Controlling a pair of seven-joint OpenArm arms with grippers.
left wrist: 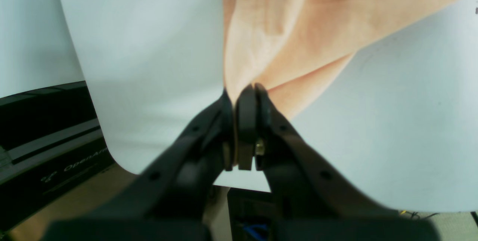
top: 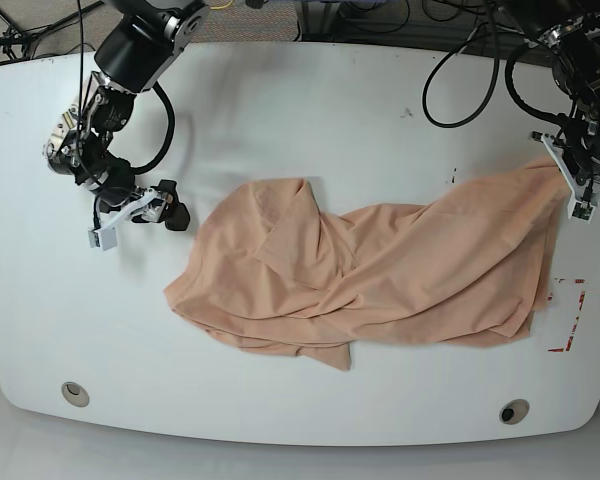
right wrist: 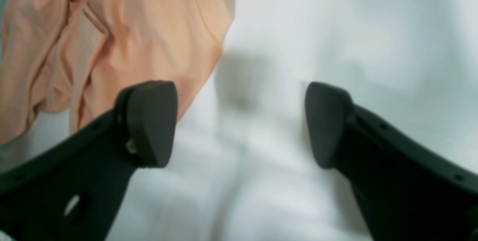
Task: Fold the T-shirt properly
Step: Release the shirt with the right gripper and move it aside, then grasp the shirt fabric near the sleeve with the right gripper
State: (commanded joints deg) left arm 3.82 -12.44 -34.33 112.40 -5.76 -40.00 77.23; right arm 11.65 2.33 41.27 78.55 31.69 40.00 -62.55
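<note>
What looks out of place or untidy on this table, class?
The T-shirt lies crumpled and twisted across the white table, not spread flat. One corner is pulled up toward the table's edge, pinched in the left claw. The right claw is open, beside the shirt's other end, holding nothing.

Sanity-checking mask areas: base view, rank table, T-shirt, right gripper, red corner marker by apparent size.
1. Table, fills most of the view.
2. T-shirt, crumpled across the middle.
3. Right gripper and the red corner marker: both small, too close to rank.
</note>
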